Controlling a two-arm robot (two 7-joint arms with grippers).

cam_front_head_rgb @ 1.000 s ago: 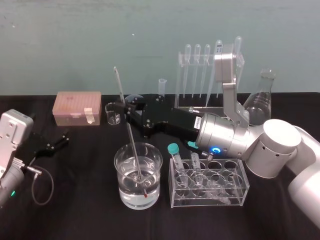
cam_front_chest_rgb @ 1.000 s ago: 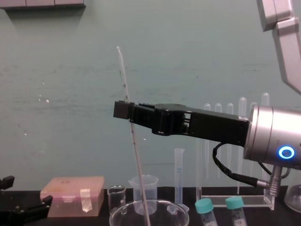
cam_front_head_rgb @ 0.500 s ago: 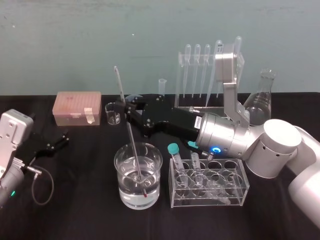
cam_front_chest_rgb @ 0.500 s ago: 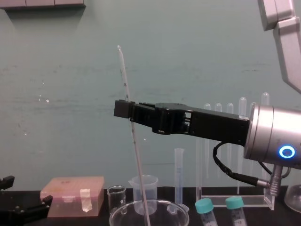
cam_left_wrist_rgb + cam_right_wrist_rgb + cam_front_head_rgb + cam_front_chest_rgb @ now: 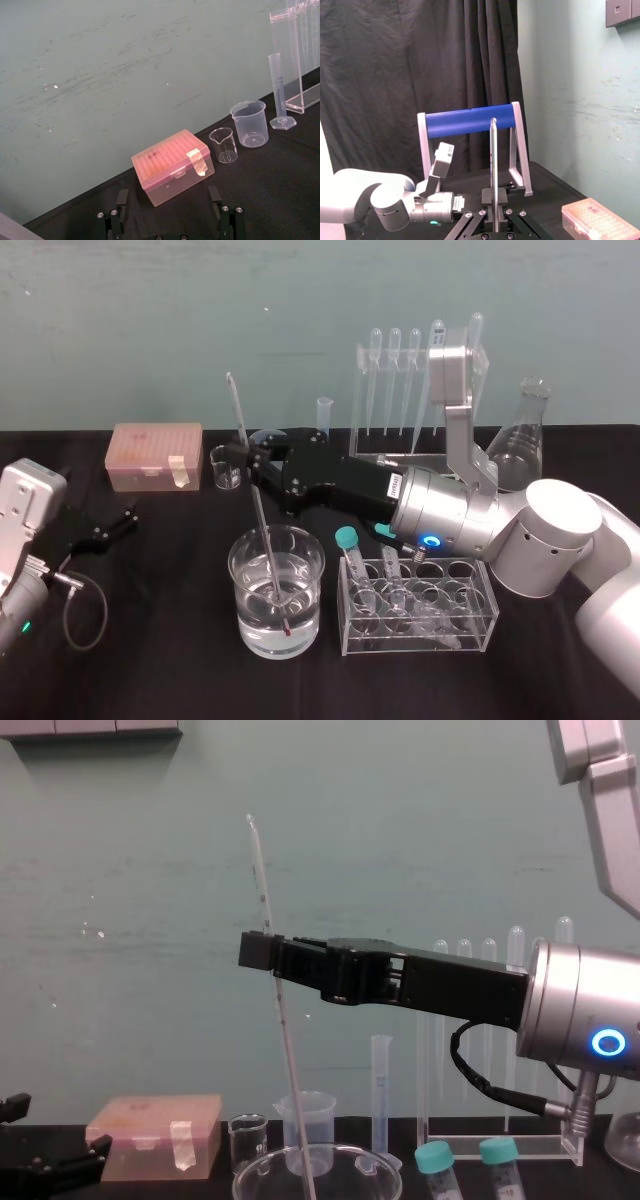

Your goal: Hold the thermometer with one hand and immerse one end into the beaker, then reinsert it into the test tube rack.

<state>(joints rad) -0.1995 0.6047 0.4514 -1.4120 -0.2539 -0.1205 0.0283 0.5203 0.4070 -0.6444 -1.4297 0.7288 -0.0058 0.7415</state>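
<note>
Right hand (image 5: pixel 250 455) pinches the thermometer (image 5: pixel 260 880) (tilted), tip in the beaker (image 5: pixel 312 585); left hand (image 5: pixel 115 522) sits spread, well apart

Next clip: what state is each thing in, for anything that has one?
thermometer: gripped, tilted, lower end in the liquid
right hand: shut on thermometer
left hand: open, parked left
beaker: upright, part filled
pipette rack: upright, pipettes hanging
pink box: closed

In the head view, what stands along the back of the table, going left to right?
pink box → tiny glass beaker → graduated cylinder → rack hung with pipettes → conical flask
</note>
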